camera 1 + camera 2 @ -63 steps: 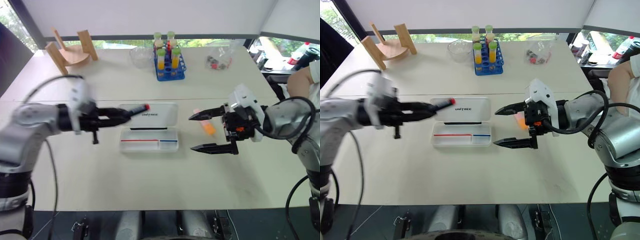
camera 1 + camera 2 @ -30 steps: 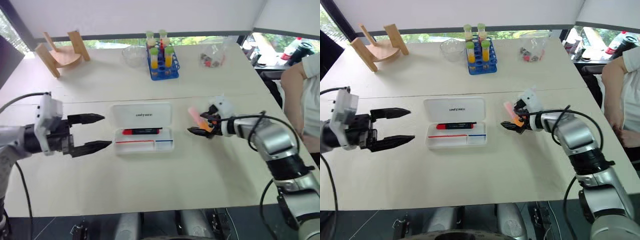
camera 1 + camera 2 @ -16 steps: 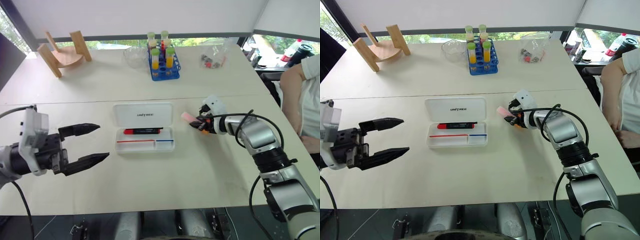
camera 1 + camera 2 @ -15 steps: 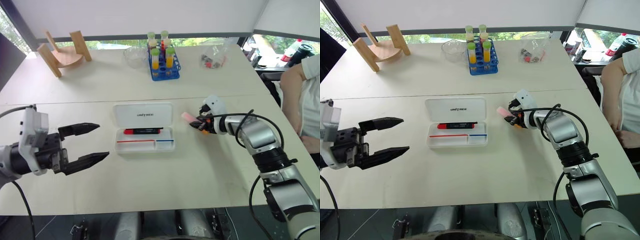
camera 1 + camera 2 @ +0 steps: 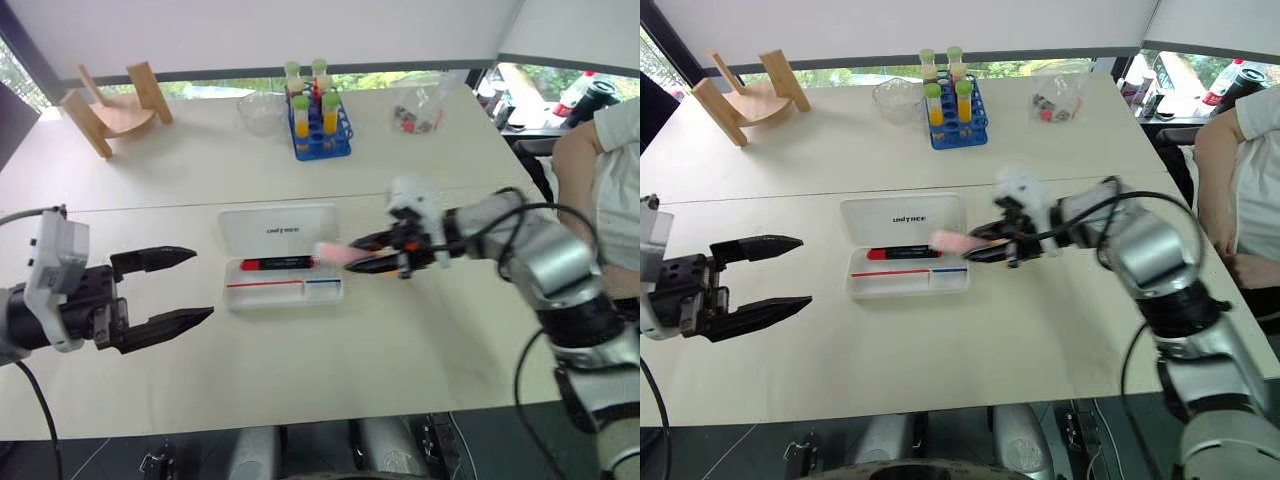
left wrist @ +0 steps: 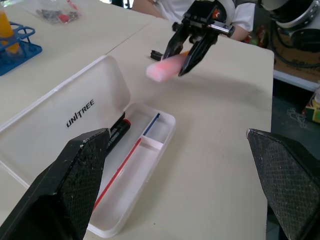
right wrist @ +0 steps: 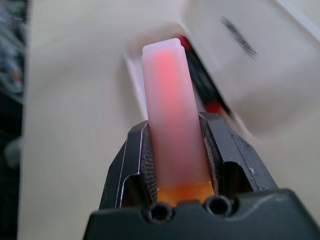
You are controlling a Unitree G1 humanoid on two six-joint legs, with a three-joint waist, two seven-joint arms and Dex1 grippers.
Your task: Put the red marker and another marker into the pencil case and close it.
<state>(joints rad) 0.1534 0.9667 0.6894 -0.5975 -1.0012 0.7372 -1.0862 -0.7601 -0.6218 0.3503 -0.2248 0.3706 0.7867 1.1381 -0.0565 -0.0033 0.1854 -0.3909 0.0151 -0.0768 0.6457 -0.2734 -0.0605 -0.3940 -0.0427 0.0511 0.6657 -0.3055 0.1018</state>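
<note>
pink highlighter [image 5: 335, 253], clamped by its orange end in the right gripper [image 5: 372, 253], hangs over the open case's [image 5: 283, 262] right edge. released here, it could catch the rim and fall outside. red marker [image 5: 274, 264] lies inside; left gripper [image 5: 186, 288] gapes empty.

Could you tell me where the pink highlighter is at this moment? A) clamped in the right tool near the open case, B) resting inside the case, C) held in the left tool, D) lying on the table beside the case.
A: the pink highlighter sits between the fingers of the right tool, in the air by the open pencil case.
</note>
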